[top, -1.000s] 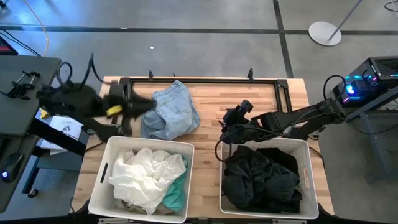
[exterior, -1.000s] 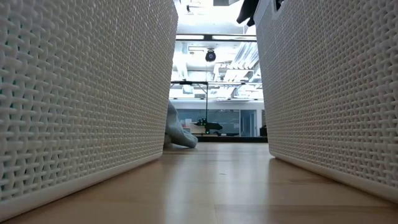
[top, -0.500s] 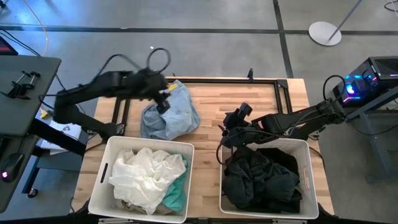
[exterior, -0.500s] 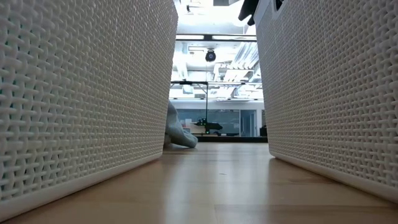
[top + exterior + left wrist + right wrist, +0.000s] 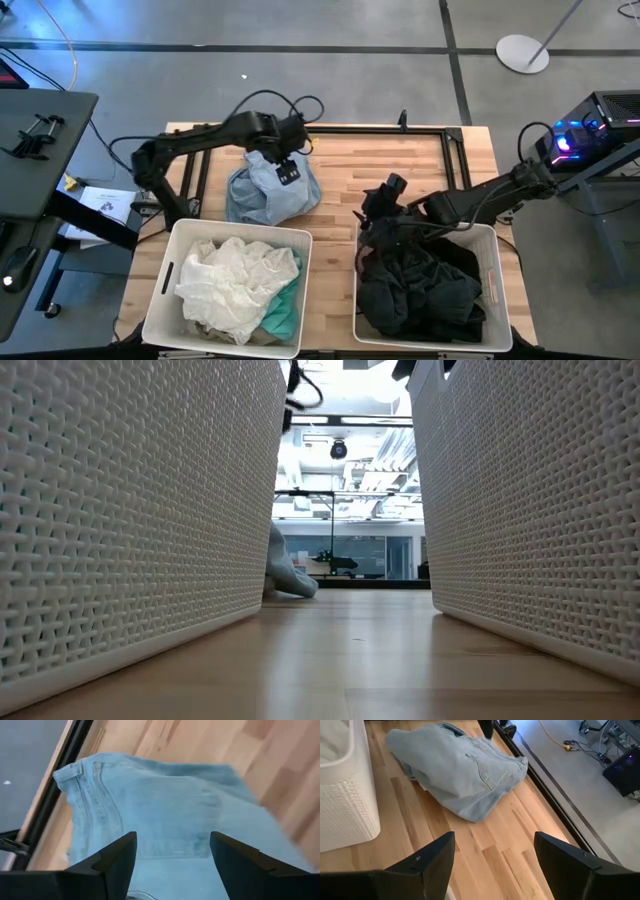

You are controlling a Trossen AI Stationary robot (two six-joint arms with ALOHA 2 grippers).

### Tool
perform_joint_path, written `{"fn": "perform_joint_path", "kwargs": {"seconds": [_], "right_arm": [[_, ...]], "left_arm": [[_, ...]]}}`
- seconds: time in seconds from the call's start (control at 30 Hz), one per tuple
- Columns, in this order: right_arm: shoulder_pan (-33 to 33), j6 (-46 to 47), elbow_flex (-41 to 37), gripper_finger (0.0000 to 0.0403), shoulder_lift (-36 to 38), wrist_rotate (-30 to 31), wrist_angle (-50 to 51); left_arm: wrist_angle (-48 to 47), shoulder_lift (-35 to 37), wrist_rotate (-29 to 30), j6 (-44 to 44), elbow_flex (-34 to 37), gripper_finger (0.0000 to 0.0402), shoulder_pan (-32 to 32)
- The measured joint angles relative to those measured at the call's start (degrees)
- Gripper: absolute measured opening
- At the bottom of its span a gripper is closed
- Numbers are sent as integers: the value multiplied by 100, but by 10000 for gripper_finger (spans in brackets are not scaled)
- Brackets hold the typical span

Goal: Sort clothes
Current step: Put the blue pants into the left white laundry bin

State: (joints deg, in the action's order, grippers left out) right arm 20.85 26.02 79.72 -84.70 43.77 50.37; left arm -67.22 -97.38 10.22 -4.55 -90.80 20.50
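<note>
A pale blue denim garment lies crumpled on the wooden table near its far edge; it also shows in the left wrist view, the right wrist view and the low view. My left gripper hangs open just above it, pointing down, its fingers spread over the cloth without touching. White and teal clothes fill the left basket. Black clothes fill the right basket. My right gripper is open above that basket's far left corner.
Both white baskets stand along the table's near edge, with a strip of bare wood between them. A black metal frame runs along the far edge. The far right part of the table top is bare wood.
My left gripper has swung from high over the table's left part toward the right and down. It has tipped from nearly level to pointing down and now hangs over the denim garment. The garment and the baskets have not moved.
</note>
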Motion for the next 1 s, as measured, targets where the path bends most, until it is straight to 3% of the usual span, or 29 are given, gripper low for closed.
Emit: {"fn": "perform_joint_path", "kwargs": {"seconds": [0.2,0.3,0.7,1.0], "right_arm": [[206,52,0,259,-1,272,2],[284,51,0,259,-1,363,5],[325,-89,0,259,-1,371,20],[321,81,0,259,-1,369,3]], "left_arm": [[58,-554,55,279,-2,246,221],[118,-728,549,408,0,246,245],[62,-404,994,178,0,232,97],[-591,-123,532,-223,41,216,-42]]}}
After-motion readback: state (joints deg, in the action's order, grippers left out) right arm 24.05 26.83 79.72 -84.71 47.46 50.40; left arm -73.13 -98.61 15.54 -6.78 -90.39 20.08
